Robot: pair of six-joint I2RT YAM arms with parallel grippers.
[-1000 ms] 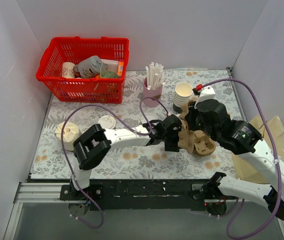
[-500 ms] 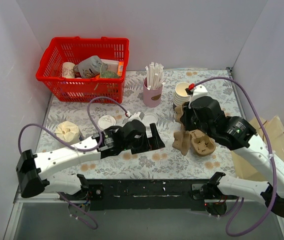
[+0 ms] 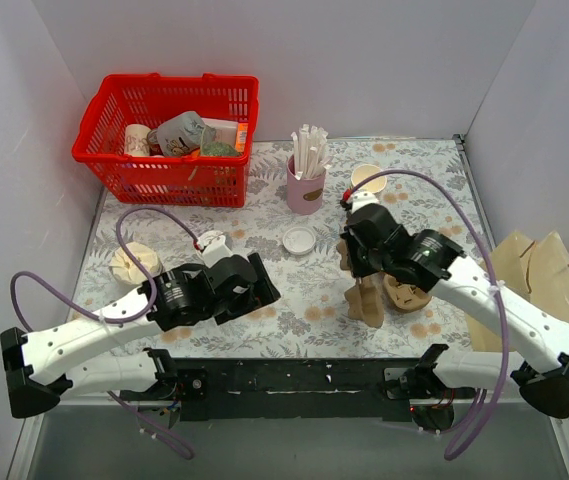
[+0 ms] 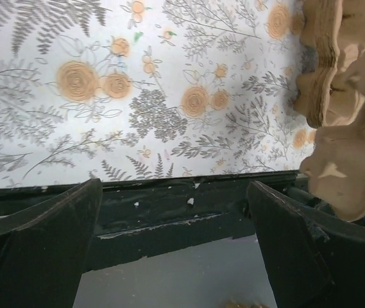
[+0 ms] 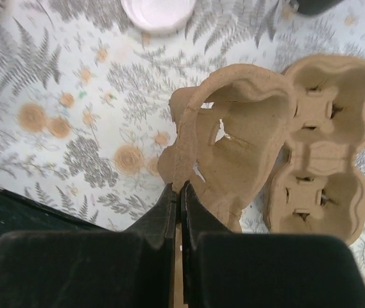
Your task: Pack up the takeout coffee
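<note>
Lab test booth, plain white walls [image 3: 364, 60], floral-clothed table [image 3: 309, 300], black mounting rail [image 3: 294, 378]

A red basket [image 3: 164, 185] sits back left, pink stick cup [image 3: 305, 189] right of it, tilted cardboard carrier [image 3: 367, 298] nearer

Desk [image 3: 309, 300] covered by a pale cloth [image 3: 164, 225] printed with grey ferns and orange flowers. Plain white panels enclose it: back wall [image 3: 364, 60], left wall [image 3: 14, 200], right wall [image 3: 554, 120]. Black rail [image 3: 294, 380] along the near edge, grey floor [image 3: 294, 450] below. Lighting even, shadows soft
</note>
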